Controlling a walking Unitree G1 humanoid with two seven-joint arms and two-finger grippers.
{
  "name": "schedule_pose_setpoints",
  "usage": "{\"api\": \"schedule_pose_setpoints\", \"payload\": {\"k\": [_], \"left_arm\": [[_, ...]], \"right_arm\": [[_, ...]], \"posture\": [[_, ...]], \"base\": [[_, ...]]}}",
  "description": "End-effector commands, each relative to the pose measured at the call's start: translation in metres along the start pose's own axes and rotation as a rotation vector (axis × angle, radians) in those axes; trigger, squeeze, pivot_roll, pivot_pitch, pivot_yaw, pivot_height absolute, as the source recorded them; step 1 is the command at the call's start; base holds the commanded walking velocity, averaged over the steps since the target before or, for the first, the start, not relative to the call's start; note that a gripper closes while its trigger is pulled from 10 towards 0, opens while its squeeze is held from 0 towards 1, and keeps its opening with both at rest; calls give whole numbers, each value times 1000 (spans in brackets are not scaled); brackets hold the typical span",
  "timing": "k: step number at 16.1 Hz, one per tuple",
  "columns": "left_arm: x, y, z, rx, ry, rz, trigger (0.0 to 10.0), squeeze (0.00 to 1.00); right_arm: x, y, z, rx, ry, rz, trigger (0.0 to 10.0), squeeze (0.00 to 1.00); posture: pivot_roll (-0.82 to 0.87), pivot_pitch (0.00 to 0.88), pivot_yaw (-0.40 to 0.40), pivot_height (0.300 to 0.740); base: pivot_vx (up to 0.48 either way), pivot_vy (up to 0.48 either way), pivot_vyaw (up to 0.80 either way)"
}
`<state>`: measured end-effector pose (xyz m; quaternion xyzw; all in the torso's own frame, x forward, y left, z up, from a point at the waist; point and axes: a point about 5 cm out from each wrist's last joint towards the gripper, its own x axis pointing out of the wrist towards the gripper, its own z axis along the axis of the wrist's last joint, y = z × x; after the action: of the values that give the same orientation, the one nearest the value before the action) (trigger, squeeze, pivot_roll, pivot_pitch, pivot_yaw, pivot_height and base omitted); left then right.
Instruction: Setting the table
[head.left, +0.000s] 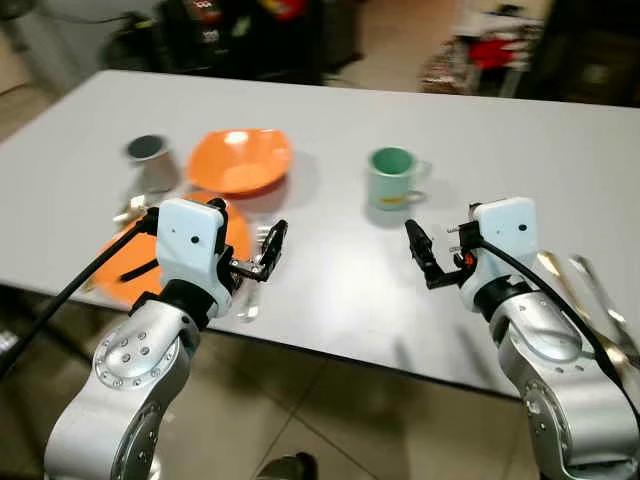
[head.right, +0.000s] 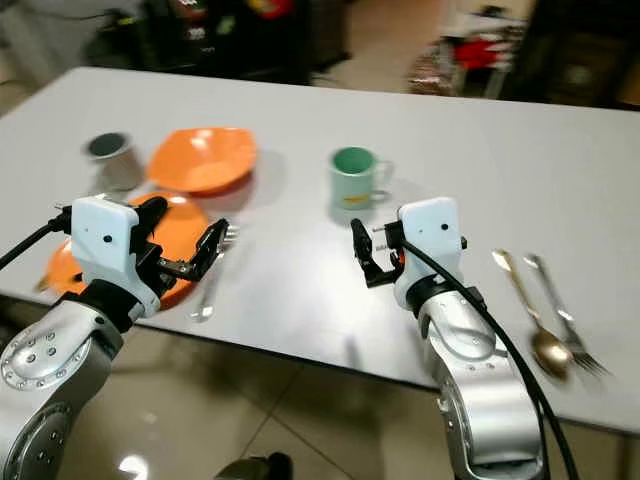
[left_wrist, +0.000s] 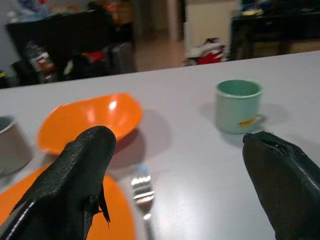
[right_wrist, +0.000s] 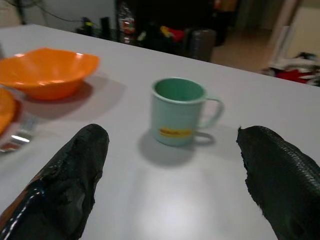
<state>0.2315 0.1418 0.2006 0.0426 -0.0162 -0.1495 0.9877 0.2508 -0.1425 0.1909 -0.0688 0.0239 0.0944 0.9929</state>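
On the grey table (head.left: 330, 290) a flat orange plate (head.left: 236, 235) lies at the left, partly hidden by my left arm. A fork (left_wrist: 141, 187) lies just to its right. Behind them sit an orange bowl (head.left: 240, 160) and a grey cup (head.left: 150, 160). A green mug (head.left: 393, 178) stands upright mid-table. At the right edge lie a spoon (head.right: 545, 340) and a second fork (head.right: 568, 325). My left gripper (head.left: 270, 250) hovers open over the plate's right rim and the fork. My right gripper (head.left: 422, 255) hovers open just in front of the mug. Both hold nothing.
The table's near edge runs just under both wrists, with tiled floor (head.left: 300, 410) below. Dark furniture and clutter (head.left: 240, 35) stand beyond the far edge. Bare tabletop lies between the plate and the right-hand cutlery.
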Motion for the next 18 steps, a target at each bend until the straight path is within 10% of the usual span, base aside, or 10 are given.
{"api": "schedule_pose_setpoints", "payload": {"k": [1,18], "left_arm": [[-2,5,-3,15,23,36,10000,16],[2,24,1,81,14,122,10000,20]], "right_arm": [[2,0,1,15,-20,-6,10000,1000],[5,12,13,91,-108,69,10000,1000]], "posture": [[-46,49,68,740],[-31,46,57,740]], "base": [[0,345,800],[0,371,800]]}}
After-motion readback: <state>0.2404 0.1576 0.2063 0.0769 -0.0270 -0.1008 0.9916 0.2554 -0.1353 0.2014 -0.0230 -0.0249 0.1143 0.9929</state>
